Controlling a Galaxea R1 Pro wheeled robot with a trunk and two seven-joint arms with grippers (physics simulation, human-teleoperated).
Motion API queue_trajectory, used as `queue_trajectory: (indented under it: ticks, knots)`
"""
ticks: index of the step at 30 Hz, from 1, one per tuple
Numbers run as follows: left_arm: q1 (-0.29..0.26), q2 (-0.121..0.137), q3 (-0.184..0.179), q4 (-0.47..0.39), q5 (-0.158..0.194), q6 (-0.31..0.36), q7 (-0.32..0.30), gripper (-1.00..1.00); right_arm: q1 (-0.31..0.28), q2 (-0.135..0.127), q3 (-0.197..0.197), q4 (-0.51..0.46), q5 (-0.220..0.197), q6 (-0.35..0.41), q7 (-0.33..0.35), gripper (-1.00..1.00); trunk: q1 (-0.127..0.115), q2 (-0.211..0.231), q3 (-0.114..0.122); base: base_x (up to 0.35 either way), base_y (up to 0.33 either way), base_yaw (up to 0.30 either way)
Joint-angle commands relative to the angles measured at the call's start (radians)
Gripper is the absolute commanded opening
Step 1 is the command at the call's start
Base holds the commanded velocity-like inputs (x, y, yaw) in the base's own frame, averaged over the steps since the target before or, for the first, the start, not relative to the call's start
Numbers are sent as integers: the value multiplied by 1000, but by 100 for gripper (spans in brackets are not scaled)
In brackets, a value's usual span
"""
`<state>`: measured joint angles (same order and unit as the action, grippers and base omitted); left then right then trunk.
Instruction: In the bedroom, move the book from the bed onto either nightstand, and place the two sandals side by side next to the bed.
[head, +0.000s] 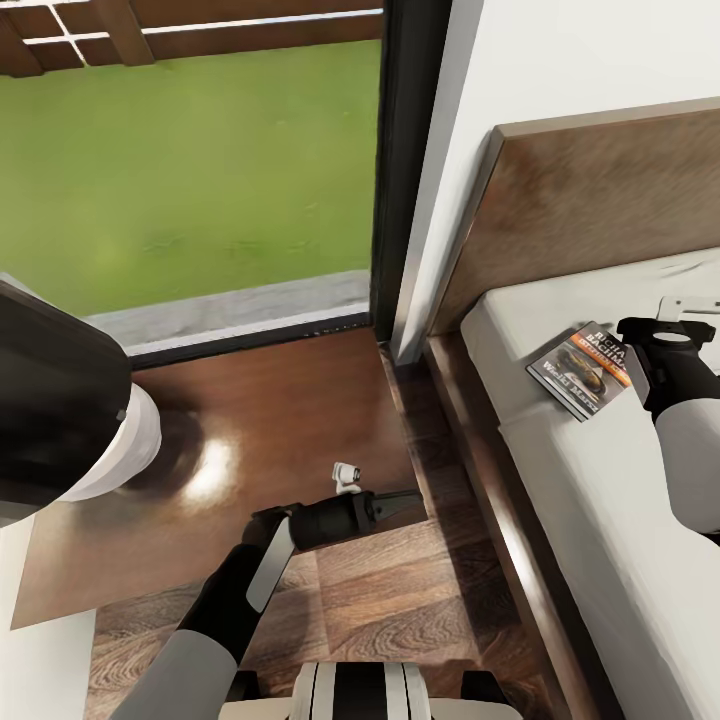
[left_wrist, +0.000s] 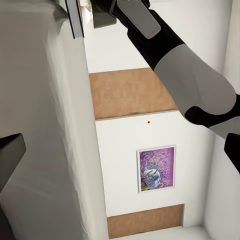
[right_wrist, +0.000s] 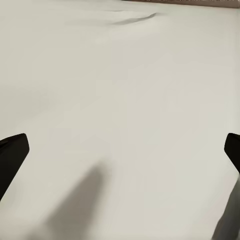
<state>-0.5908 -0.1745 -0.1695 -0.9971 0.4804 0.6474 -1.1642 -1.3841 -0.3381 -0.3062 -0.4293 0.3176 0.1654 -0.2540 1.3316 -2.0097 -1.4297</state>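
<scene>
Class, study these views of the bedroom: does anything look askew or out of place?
Only the book: it lies flat on the bed near the headboard, turned at an angle to the mattress edge, beside the right tool. It belongs on the nightstand. Nothing appears spilled or damaged.

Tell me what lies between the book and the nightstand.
In the head view, between the book and the nightstand lie a strip of mattress, the bed frame's dark side rail and a narrow floor gap.
</scene>
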Motion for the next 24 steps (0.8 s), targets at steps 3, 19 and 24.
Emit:
queue_trajectory:
  ticks: [3, 19, 24]
  knots:
    - [-1, 0, -1, 0, 6, 9, 0, 100, 0, 1, -4, 0, 7, 10, 2, 100, 0, 0, -1, 0, 0, 0]
    - [-1, 0, -1, 1, 7, 9, 0, 100, -1, 1, -4, 0, 7, 10, 2, 100, 0, 0, -1, 0, 0, 48]
    - [-1, 0, -1, 1, 7, 9, 0, 100, 0, 1, -4, 0, 8, 10, 2, 100, 0, 0, -1, 0, 0, 41]
